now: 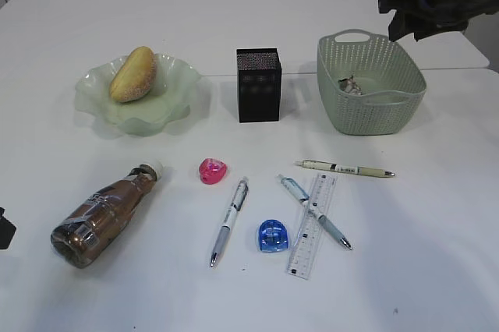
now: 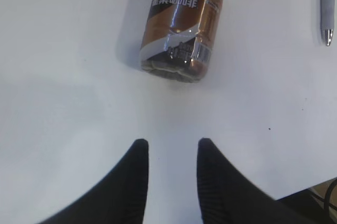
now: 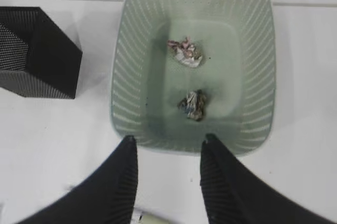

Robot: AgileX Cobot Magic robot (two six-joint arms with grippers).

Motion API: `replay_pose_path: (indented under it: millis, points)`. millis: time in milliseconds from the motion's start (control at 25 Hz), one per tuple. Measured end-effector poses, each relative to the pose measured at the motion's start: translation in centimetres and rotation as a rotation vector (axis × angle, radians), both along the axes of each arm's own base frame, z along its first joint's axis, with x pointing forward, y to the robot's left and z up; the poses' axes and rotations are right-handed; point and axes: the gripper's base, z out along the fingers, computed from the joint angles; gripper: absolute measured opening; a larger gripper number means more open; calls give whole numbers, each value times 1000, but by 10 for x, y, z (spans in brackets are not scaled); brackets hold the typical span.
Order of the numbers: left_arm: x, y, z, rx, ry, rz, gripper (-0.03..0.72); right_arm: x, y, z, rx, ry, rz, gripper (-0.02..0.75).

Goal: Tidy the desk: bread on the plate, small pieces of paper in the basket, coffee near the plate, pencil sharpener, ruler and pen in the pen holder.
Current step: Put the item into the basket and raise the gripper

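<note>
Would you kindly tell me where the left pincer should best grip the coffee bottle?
Probably mid-body, from above. The coffee bottle lies on its side, base toward the open left pincer, so closing across the round label section looks safer than the narrow white cap.

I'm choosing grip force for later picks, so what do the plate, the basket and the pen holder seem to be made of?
The plate: likely glass, pale green, translucent and glossy, with a wavy rim. The basket: probably matte moulded plastic, its walls pierced by regular rows of slots, with cut-out handles. The pen holder: apparently black metal mesh, fine dotted weave on its inner wall; painted or bare I cannot tell.
</note>
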Motion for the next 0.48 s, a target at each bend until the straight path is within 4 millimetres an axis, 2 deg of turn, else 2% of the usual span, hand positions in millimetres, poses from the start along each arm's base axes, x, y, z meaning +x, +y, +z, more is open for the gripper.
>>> replay_pose_path:
  millis: [120, 200, 240, 480]
  points:
    - [0, 0, 0, 0, 0, 0, 221, -12, 2, 4, 25, 27, 12, 323]
    - [0, 0, 0, 0, 0, 0, 221, -27, 4, 5, 52, 57, 28, 323]
    - [0, 0, 0, 0, 0, 0, 223, -27, 4, 5, 52, 57, 28, 323]
    - [0, 0, 0, 0, 0, 0, 225, -73, 7, -2, 87, 132, 87, 322]
